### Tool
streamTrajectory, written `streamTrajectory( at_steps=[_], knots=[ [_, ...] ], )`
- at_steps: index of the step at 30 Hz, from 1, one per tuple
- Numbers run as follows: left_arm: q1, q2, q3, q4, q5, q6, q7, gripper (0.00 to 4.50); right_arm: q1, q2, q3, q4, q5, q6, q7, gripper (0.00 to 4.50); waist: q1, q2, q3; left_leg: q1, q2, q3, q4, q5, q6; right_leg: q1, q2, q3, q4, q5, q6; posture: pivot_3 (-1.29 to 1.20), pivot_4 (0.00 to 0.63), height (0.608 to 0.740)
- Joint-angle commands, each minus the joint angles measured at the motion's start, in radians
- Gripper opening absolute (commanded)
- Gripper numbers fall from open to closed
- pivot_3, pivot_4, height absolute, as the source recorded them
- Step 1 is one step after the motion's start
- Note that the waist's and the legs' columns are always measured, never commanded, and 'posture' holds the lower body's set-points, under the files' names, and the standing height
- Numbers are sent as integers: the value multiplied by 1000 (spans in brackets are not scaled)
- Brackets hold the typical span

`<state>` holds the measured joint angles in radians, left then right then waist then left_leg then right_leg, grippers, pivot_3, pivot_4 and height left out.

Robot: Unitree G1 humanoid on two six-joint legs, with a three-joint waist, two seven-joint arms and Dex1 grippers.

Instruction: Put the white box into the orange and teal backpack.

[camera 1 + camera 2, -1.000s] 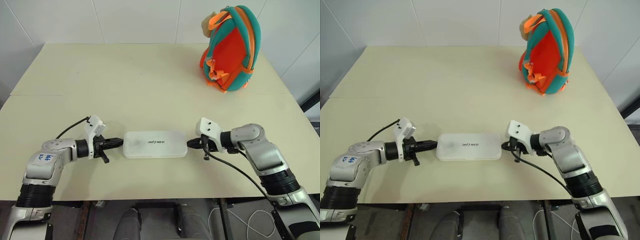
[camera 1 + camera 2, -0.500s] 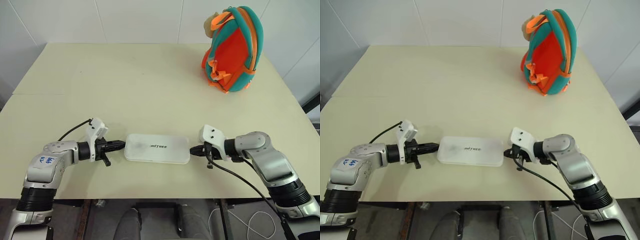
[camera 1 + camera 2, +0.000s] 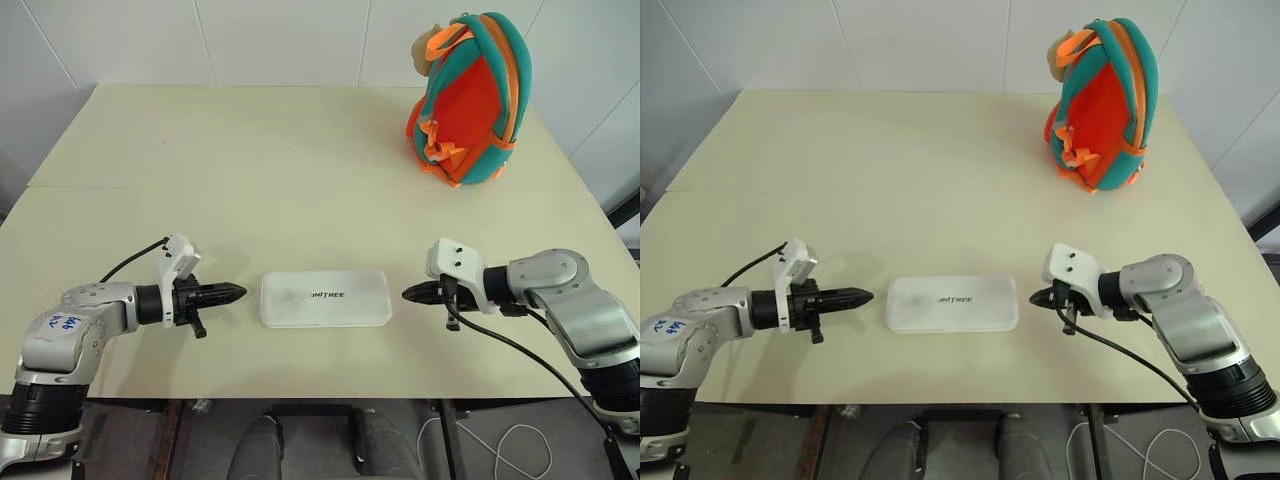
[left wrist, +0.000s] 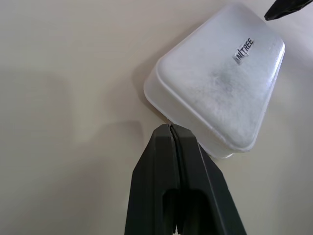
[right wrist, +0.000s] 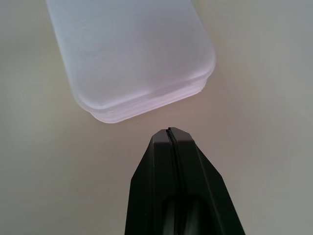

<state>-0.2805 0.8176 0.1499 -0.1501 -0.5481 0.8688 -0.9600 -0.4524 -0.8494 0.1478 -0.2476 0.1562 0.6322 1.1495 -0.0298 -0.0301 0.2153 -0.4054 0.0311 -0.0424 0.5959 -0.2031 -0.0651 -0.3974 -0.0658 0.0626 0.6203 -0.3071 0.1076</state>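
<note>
The white box (image 3: 325, 298) lies flat on the table near its front edge, dark lettering on its top face. My left gripper (image 3: 238, 293) is shut and points at the box's left end with a small gap between them. Off the box's right end, my right gripper (image 3: 408, 294) is shut too, also a short gap away. Both wrist views show closed black fingers (image 4: 176, 161) (image 5: 171, 161) just short of the box (image 4: 220, 93) (image 5: 132, 54). The orange and teal backpack (image 3: 468, 95) stands upright at the table's far right, a beige pom-pom at its top.
The cream table (image 3: 250, 170) stretches wide between the box and the backpack. A white wall runs behind the table's far edge. Black cables trail from both wrists toward the front edge.
Both grippers have drawn back sideways from the box's ends, which they touched before; small gaps now show on each side. The camera view has shifted a little.
</note>
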Motion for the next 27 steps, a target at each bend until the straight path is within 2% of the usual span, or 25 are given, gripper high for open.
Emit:
streamTrajectory(
  at_steps=[1,8,9,11,12,13,17,21,27],
  knots=[
    [-37,66,29,-5,-44,84,-19,875,-28,-29,-43,1,9,7,-21,898,-1,0,0,0,0,0,0,0,0,0,0,0,0,0,0,0,150,740],
    [-99,147,46,18,-126,226,-61,3042,-35,-71,-46,34,9,-25,-25,3275,0,-1,1,-1,0,0,0,0,0,0,0,0,0,0,0,0,150,740],
    [-107,151,48,21,-138,247,-61,3495,-37,-71,-46,37,9,-27,-28,3748,-1,-1,1,-1,0,0,0,0,0,-1,0,0,0,-1,0,0,150,740],
    [-138,137,66,45,-162,287,-42,4071,-41,-68,-43,44,9,-32,-33,4371,-1,-1,1,-1,0,0,0,-1,0,-1,0,0,0,-1,0,0,150,740],
    [-154,129,75,61,-173,306,-32,4371,-43,-64,-41,48,9,-33,-38,4500,-1,-1,1,0,0,0,0,-1,0,-1,0,0,0,-1,0,0,150,740],
    [-164,124,80,72,-180,318,-24,4440,-45,-62,-39,50,9,-34,-42,4500,-1,-1,1,0,0,0,0,-1,0,-1,0,0,1,-1,0,0,150,740],
    [-179,71,133,118,-255,431,5,4440,-44,-46,-31,55,11,-37,-61,4500,-2,-1,1,0,0,0,0,-1,0,-1,0,0,1,0,1,0,150,740],
    [-192,41,159,140,-326,601,35,4440,-39,-36,-31,54,14,-35,-76,4500,-1,-1,1,-1,0,0,0,-1,0,-1,1,0,2,6,15,0,150,740],
    [-206,17,110,219,-318,726,90,4440,-32,-17,-24,49,20,-32,-97,4500,-2,-1,1,0,0,-1,0,-1,0,-1,1,0,3,6,15,0,150,740]
  ],
)
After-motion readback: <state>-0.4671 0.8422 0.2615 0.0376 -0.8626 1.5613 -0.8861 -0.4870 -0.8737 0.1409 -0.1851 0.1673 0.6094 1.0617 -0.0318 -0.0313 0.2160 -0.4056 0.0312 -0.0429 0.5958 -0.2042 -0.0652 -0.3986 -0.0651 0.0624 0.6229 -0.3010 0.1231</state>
